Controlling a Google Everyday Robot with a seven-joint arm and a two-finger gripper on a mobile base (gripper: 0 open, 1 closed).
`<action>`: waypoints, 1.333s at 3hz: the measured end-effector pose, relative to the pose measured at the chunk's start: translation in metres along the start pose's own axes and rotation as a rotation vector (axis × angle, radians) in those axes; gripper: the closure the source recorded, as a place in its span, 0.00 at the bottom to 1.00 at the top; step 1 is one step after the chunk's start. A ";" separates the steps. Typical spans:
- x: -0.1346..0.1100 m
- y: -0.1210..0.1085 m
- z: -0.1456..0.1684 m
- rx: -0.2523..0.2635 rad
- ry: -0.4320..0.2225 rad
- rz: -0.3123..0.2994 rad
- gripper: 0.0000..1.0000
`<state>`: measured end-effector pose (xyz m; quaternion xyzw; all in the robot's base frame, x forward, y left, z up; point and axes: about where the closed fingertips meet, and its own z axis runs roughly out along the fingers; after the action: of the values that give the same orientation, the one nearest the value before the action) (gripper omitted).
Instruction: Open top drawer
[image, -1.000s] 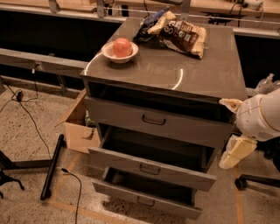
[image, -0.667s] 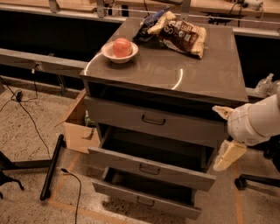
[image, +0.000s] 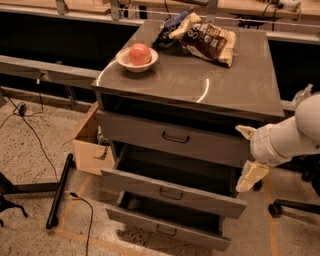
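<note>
The top drawer (image: 150, 131) is the uppermost grey front of the cabinet, with a small dark wire handle (image: 175, 137) at its centre. It stands out a little from the cabinet, with a dark gap above it. My gripper (image: 248, 154) is at the drawer front's right end, well right of the handle. Its two cream fingers (image: 251, 176) are spread apart, one above the other, and hold nothing.
The middle drawer (image: 172, 192) and the bottom drawer (image: 165, 230) are pulled out farther. On the cabinet top (image: 225, 85) are a bowl with a red fruit (image: 137, 56) and snack bags (image: 202, 37). A cardboard box (image: 90, 147) stands at the left. A cable and a dark bar (image: 59, 192) lie on the floor.
My arm and gripper have moved left, closer to the cabinet's right side. The drawers have not moved.
</note>
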<state>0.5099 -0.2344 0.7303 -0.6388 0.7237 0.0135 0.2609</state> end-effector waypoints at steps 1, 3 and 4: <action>0.009 -0.015 0.021 0.000 0.008 0.002 0.00; 0.022 -0.030 0.055 -0.026 0.020 0.003 0.18; 0.024 -0.028 0.062 -0.042 0.025 0.009 0.41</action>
<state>0.5567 -0.2400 0.6761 -0.6408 0.7293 0.0219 0.2386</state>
